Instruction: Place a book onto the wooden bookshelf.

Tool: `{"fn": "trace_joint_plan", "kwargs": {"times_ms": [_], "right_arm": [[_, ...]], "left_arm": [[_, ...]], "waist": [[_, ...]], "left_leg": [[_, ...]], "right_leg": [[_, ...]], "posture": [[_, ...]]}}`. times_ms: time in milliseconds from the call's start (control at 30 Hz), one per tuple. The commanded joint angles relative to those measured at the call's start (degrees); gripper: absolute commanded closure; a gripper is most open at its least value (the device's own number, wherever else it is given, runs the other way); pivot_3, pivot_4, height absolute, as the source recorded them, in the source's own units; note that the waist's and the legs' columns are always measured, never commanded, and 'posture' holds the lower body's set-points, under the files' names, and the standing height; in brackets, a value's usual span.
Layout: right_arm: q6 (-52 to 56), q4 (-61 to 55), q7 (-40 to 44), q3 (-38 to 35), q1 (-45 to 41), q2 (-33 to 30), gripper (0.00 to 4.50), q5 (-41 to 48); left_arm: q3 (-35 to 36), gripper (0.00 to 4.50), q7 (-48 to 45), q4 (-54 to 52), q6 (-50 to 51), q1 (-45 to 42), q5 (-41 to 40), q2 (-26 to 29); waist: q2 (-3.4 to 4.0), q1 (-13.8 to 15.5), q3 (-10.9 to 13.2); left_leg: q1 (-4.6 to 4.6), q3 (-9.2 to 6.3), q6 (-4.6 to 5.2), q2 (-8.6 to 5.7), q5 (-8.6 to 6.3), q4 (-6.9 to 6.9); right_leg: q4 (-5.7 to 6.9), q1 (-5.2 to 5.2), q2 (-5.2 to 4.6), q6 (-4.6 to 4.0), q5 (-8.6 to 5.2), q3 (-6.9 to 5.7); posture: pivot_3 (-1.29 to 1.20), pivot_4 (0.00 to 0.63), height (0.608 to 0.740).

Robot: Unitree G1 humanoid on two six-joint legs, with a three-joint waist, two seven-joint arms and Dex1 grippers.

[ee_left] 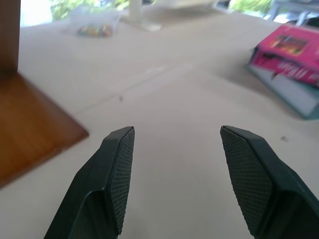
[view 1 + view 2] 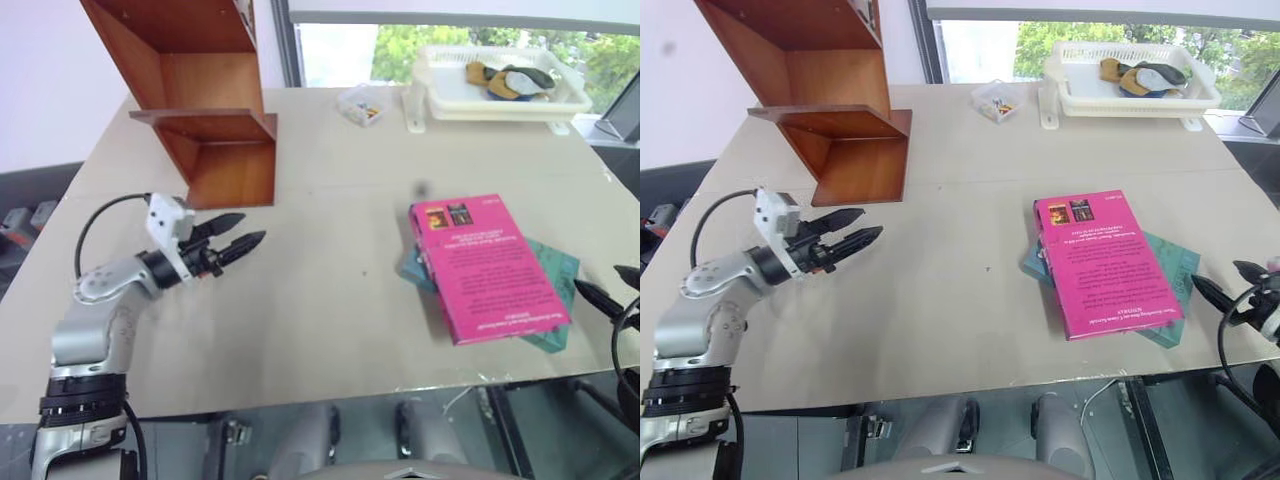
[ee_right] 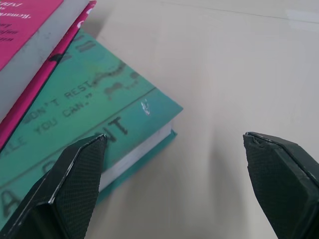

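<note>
The pink book (image 2: 485,265) lies flat on the table's right side, on top of a thinner teal book (image 2: 551,268). The reddish-brown wooden bookshelf (image 2: 195,95) stands at the back left. My left gripper (image 2: 243,232) hovers over the table in front of the bookshelf, open and empty, pointing right toward the book. At the table's right edge my right gripper (image 2: 1225,283) sits close to the teal book's corner (image 3: 149,107), open with nothing between its fingers. The teal book's page edge (image 3: 42,42) lies just past the right gripper's fingers.
A white plastic tray (image 2: 440,95) with several small items stands at the back right by the window. A small clear bag of bits (image 2: 362,106) lies beside it. The pale table (image 2: 330,290) stretches between the bookshelf and the books.
</note>
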Motion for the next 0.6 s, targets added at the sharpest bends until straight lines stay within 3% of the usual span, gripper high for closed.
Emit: {"fn": "trace_joint_plan", "kwargs": {"times_ms": [33,267,467,600], "right_arm": [[-2.58,2.34,-3.37,0.09,-2.73,-0.25,0.0,-1.96],[-4.17,6.47,-4.96,1.83,-6.79,0.2,0.0,-2.95],[-6.18,10.92,-9.24,4.2,-10.39,2.07,0.0,-5.48],[-2.46,5.15,-6.86,7.75,-7.8,4.8,0.0,-4.06]], "left_arm": [[3.76,1.56,-6.79,-4.84,4.57,2.2,-8.7,2.75],[6.31,1.56,-16.02,-8.57,9.77,4.59,-17.04,8.14],[6.28,1.56,-22.75,-7.78,7.11,3.73,-16.34,11.54],[5.73,1.56,-24.65,-7.29,7.28,3.52,-15.97,12.8]], "waist": [[0.01,-0.19,0.0],[0.02,-0.35,0.01],[0.01,-1.14,0.01],[-0.1,-1.22,-0.05]], "left_leg": [[0.0,0.0,0.0,0.0,0.0,0.0],[0.0,-0.02,0.0,0.01,0.0,0.0],[0.04,0.04,0.0,0.01,0.01,0.02],[0.04,0.0,0.0,0.08,0.01,0.01]], "right_leg": [[0.0,0.0,-0.01,-0.04,-0.02,0.0],[0.02,0.01,0.04,-0.07,-0.04,-0.03],[0.03,0.03,0.11,-0.07,-0.04,0.01],[0.03,0.03,0.22,-0.06,-0.04,0.01]], "posture": [[0.0,0.15,0.74],[0.0,0.15,0.74],[0.0,0.15,0.74],[0.0,0.15,0.74]]}}
